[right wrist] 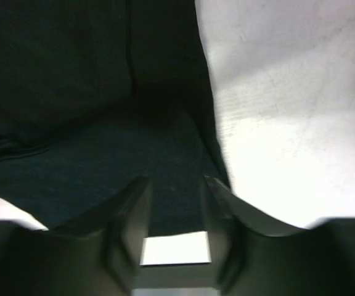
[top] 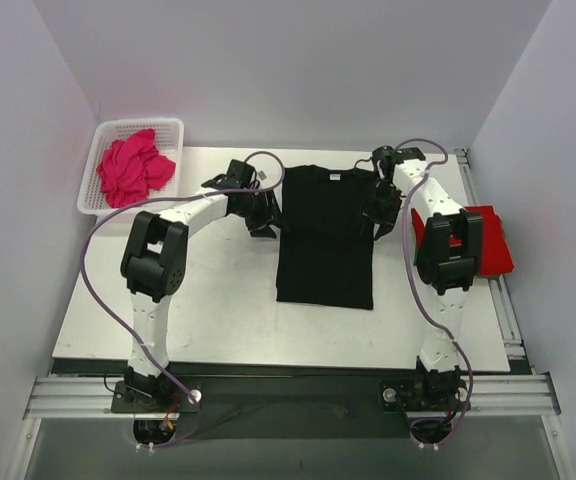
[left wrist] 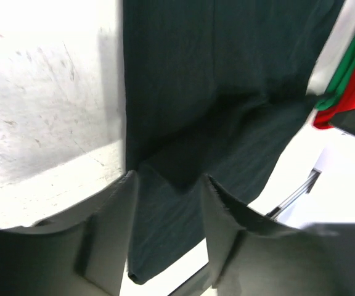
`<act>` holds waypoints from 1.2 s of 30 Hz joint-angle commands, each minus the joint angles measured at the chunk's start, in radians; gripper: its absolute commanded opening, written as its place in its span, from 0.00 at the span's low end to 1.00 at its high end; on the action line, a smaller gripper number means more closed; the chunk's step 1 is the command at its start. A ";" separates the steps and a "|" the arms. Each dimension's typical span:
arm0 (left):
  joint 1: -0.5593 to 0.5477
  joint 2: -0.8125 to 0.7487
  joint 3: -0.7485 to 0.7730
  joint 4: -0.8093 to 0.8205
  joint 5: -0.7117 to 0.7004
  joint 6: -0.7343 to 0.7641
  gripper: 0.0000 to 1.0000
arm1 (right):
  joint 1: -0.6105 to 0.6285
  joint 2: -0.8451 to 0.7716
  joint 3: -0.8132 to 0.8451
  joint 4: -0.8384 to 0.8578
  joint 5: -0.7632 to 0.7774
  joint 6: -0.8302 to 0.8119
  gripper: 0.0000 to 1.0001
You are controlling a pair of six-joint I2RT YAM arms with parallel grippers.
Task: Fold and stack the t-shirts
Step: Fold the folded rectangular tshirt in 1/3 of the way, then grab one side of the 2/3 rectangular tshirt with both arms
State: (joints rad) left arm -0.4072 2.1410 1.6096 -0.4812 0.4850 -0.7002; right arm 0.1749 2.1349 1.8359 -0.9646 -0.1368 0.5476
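- You have the black t-shirt [top: 325, 245] lying flat, collar at the far end, between left gripper [top: 265, 222] and right gripper [top: 380, 215].
- The red t-shirt [top: 493, 240] lies folded, outside your right gripper.
- The magenta-pink t-shirt [top: 133, 172] sits crumpled, beyond your left gripper.

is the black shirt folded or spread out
Partly folded, with the sides turned in: the black shirt lies flat at full length on the table, collar far, hem near.
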 commanded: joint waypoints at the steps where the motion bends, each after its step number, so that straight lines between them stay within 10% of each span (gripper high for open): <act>1: 0.011 -0.036 0.055 0.033 -0.005 0.025 0.60 | -0.011 -0.029 0.065 -0.059 -0.010 -0.003 0.43; 11: 0.002 -0.234 -0.195 0.047 -0.032 0.099 0.64 | -0.014 -0.196 -0.126 -0.033 -0.007 -0.015 0.56; 24: -0.139 -0.377 -0.551 0.150 -0.097 0.050 0.64 | 0.040 -0.533 -0.815 0.285 -0.149 0.052 0.51; 36: -0.193 -0.403 -0.600 0.115 -0.158 0.036 0.64 | 0.046 -0.550 -0.972 0.379 -0.124 0.055 0.43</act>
State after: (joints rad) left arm -0.5880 1.7668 1.0210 -0.3733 0.3637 -0.6689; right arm 0.2169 1.6035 0.8806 -0.5880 -0.2703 0.5980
